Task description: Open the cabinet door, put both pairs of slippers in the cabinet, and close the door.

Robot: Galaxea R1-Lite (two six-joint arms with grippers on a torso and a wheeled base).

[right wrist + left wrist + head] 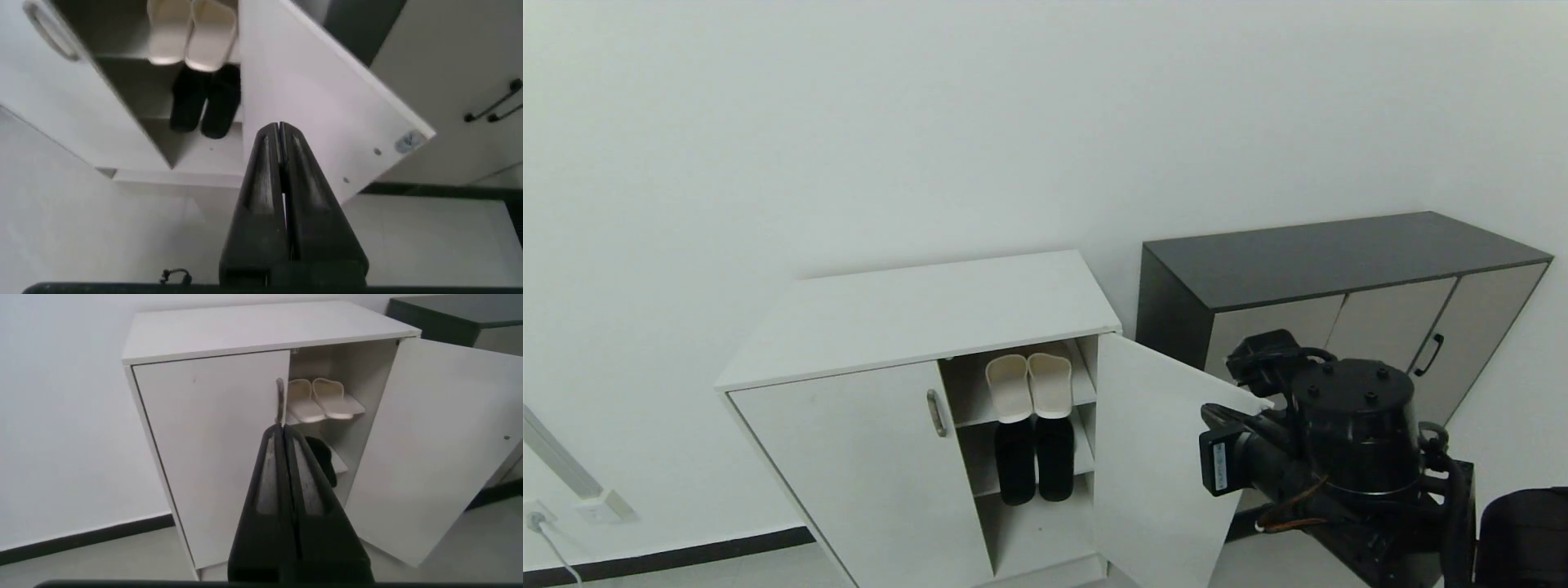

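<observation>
Right claw, closed, near the free edge of the open cabinet door

A plain white wall runs across the far side of the room, evenly lit. On the right a low dark sideboard stands against it, with a black top, pale grey-beige doors and a dark bar handle. A black skirting strip runs along the foot of the wall on the left, above a pale floor. At the far left, white trunking slants down the wall to a socket with a white cable plugged in.
</observation>
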